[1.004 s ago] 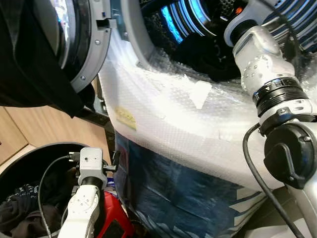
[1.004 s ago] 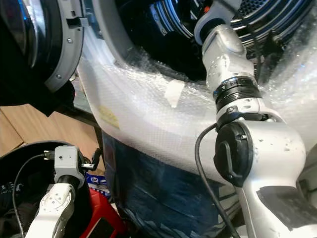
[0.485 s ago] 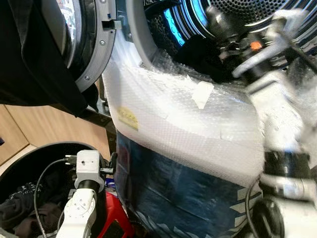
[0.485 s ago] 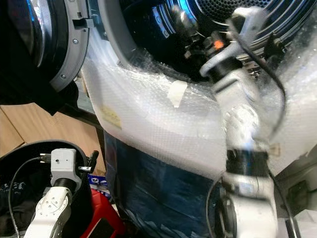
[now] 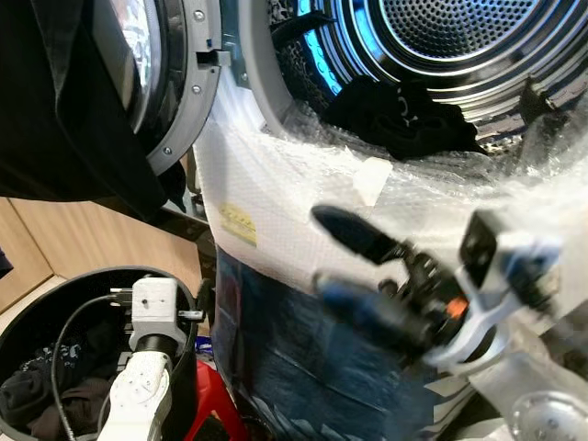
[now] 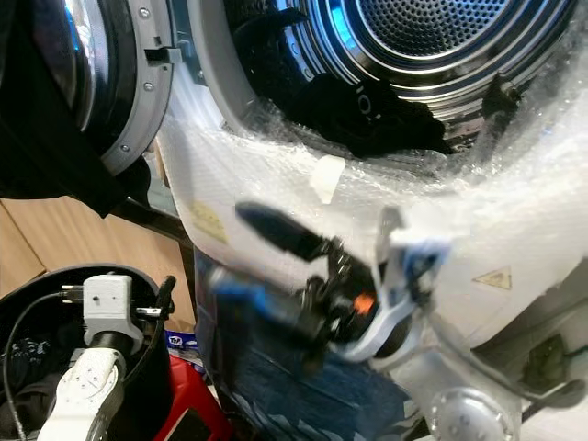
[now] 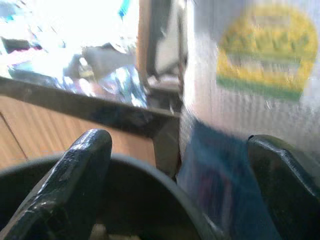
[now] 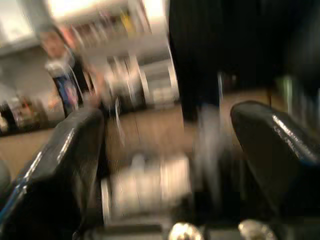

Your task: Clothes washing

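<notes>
The washing machine drum [image 5: 441, 37] stands open, and a dark garment [image 5: 400, 115] lies at its mouth. My right gripper [image 5: 320, 250] is blurred in front of the machine below the opening, pointing left. It is open with nothing between its fingers [image 8: 70, 150]. My left gripper [image 7: 180, 145] is open and holds nothing. It hangs low over the rim of a black basket [image 5: 55, 294] that holds dark clothes [image 5: 37, 404]. A black cloth [image 5: 55, 119] hangs over the open door [image 5: 184, 83] at the left.
Bubble wrap [image 5: 294, 202] with a yellow sticker [image 5: 236, 223] covers the machine's front, above a blue panel [image 5: 303, 349]. A red object [image 5: 207, 413] sits between the basket and the machine. A wooden cabinet front stands to the left.
My right arm has come out of the drum and swung down in front of the machine, its gripper now pointing left. The dark garment stays at the drum mouth. The left arm has barely moved.
</notes>
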`<state>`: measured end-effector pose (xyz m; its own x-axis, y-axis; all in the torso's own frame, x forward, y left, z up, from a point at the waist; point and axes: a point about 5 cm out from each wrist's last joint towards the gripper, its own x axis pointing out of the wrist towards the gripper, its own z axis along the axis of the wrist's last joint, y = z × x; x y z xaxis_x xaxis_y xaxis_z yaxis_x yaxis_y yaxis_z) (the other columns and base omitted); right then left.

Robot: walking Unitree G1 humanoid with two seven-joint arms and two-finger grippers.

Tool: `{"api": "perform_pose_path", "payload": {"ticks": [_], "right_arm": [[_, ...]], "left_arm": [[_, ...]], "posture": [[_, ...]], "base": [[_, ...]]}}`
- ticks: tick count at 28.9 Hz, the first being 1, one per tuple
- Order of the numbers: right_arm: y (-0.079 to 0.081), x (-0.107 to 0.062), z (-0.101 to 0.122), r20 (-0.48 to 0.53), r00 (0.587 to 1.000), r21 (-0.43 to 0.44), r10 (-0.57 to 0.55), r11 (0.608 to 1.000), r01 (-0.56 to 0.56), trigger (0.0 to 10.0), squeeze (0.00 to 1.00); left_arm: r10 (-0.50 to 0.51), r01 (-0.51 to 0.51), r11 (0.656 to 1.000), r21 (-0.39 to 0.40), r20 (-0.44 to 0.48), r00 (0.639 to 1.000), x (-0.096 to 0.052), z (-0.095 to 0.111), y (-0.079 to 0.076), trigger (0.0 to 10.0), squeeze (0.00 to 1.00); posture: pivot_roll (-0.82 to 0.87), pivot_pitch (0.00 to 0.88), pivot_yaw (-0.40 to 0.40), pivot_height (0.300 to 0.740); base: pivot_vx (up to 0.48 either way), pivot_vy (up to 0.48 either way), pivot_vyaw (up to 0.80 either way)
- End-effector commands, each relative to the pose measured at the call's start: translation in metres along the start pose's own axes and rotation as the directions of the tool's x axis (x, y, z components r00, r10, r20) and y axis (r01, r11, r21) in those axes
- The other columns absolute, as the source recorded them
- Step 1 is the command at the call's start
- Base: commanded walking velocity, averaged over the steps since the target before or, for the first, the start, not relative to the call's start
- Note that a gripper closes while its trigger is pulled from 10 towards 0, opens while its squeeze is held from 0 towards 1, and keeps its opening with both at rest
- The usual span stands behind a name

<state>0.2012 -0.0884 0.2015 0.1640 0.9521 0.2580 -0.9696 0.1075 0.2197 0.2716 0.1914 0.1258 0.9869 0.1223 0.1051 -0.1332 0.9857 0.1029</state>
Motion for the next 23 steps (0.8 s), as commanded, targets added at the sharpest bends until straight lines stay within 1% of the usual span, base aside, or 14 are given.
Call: {"api": "perform_pose_path", "payload": {"ticks": [1, 5, 6, 7, 8, 11, 14, 15, 16, 17, 19, 21, 22, 23], "right_arm": [[-0.015, -0.007, -0.021, -0.089, 0.990, 0.003, -0.112, 0.994, 0.113, 10.0, 0.00], [-0.026, -0.028, -0.044, -0.119, 0.964, 0.089, -0.236, 0.965, 0.247, 10.0, 0.00], [-0.028, -0.033, -0.051, -0.130, 0.959, 0.115, -0.251, 0.957, 0.266, 10.0, 0.09], [-0.030, -0.042, -0.064, -0.160, 0.951, 0.157, -0.263, 0.945, 0.287, 10.0, 0.84], [-0.030, -0.046, -0.070, -0.181, 0.946, 0.159, -0.268, 0.942, 0.297, 10.0, 1.00], [-0.040, -0.068, -0.100, -0.302, 0.887, 0.135, -0.349, 0.906, 0.402, 10.0, 1.00], [-0.061, -0.117, -0.164, -0.562, 0.623, 0.053, -0.544, 0.728, 0.684, 10.0, 0.95], [-0.061, -0.127, -0.178, -0.631, 0.538, 0.001, -0.558, 0.693, 0.721, 10.0, 0.00], [-0.057, -0.143, -0.195, -0.685, 0.439, -0.057, -0.581, 0.644, 0.763, 10.0, 0.00], [-0.057, -0.158, -0.206, -0.700, 0.333, -0.057, -0.632, 0.514, 0.856, 10.0, 0.00], [-0.055, -0.167, -0.214, -0.715, 0.253, -0.062, -0.652, 0.419, 0.906, 10.0, 0.00], [-0.052, -0.170, -0.220, -0.731, 0.227, -0.077, -0.643, 0.408, 0.910, 10.0, 0.00], [-0.046, -0.173, -0.227, -0.754, 0.197, -0.103, -0.627, 0.409, 0.907, 10.0, 1.00], [-0.038, -0.181, -0.240, -0.784, 0.103, -0.151, -0.613, 0.348, 0.925, 10.0, 1.00]], "left_arm": [[0.016, -0.016, 1.000, 0.009, 0.037, 0.999, -0.001, 0.010, 0.004, 10.0, 0.00], [0.022, -0.022, 1.000, 0.008, 0.053, 0.998, -0.002, 0.019, 0.009, 10.0, 0.00], [0.025, -0.025, 1.000, 0.002, 0.061, 0.998, -0.003, 0.020, 0.011, 10.0, 0.00], [0.030, -0.029, 1.000, -0.004, 0.070, 0.997, -0.003, 0.022, 0.014, 10.0, 0.00], [0.029, -0.028, 1.000, -0.002, 0.069, 0.997, -0.003, 0.022, 0.015, 10.0, 0.00], [0.019, -0.019, 1.000, 0.000, 0.049, 0.999, -0.003, 0.025, 0.020, 10.0, 0.00], [-0.011, 0.011, 1.000, -0.009, -0.006, 1.000, 0.000, 0.026, 0.025, 10.0, 0.00], [-0.037, 0.037, 0.999, 0.004, -0.006, 0.999, 0.001, 0.028, 0.026, 10.0, 0.00], [-0.070, 0.071, 0.997, 0.041, -0.004, 0.998, 0.003, 0.033, 0.031, 10.0, 0.00], [-0.097, 0.098, 0.990, 0.099, -0.017, 0.995, 0.004, 0.035, 0.040, 10.0, 0.00], [-0.106, 0.110, 0.984, 0.138, -0.036, 0.994, 0.005, 0.036, 0.048, 10.0, 0.00], [-0.107, 0.113, 0.981, 0.159, -0.044, 0.993, 0.005, 0.036, 0.053, 10.0, 0.00], [-0.113, 0.121, 0.978, 0.170, -0.058, 0.992, 0.005, 0.037, 0.059, 10.0, 0.00], [-0.151, 0.168, 0.968, 0.187, -0.103, 0.983, 0.002, 0.036, 0.065, 10.0, 0.00]], "posture": [[-0.02, 0.000, -0.025, 0.740], [0.00, 0.000, -0.020, 0.740], [0.00, 0.000, -0.019, 0.740], [0.00, 0.000, -0.019, 0.740], [0.00, 0.000, -0.017, 0.740], [0.00, 0.000, -0.017, 0.740], [0.01, 0.000, -0.015, 0.740], [0.01, 0.000, -0.017, 0.740], [0.02, 0.000, -0.020, 0.740], [0.03, 0.000, -0.018, 0.740], [0.03, 0.002, -0.016, 0.740], [0.03, 0.005, -0.011, 0.740], [0.03, 0.008, -0.009, 0.740], [0.05, 0.007, -0.011, 0.740]], "base": [[0.000, 0.000, 0.00], [0.000, 0.000, 0.00], [0.000, 0.000, 0.00], [0.000, 0.000, 0.00], [0.000, 0.000, 0.00], [0.000, 0.000, 0.00], [0.000, 0.000, 0.00], [0.000, 0.000, 0.00], [0.000, 0.000, 0.00], [0.000, 0.000, 0.00], [0.000, 0.000, 0.00], [0.000, 0.000, 0.00], [0.000, 0.000, 0.00], [0.000, 0.000, 0.00]]}}
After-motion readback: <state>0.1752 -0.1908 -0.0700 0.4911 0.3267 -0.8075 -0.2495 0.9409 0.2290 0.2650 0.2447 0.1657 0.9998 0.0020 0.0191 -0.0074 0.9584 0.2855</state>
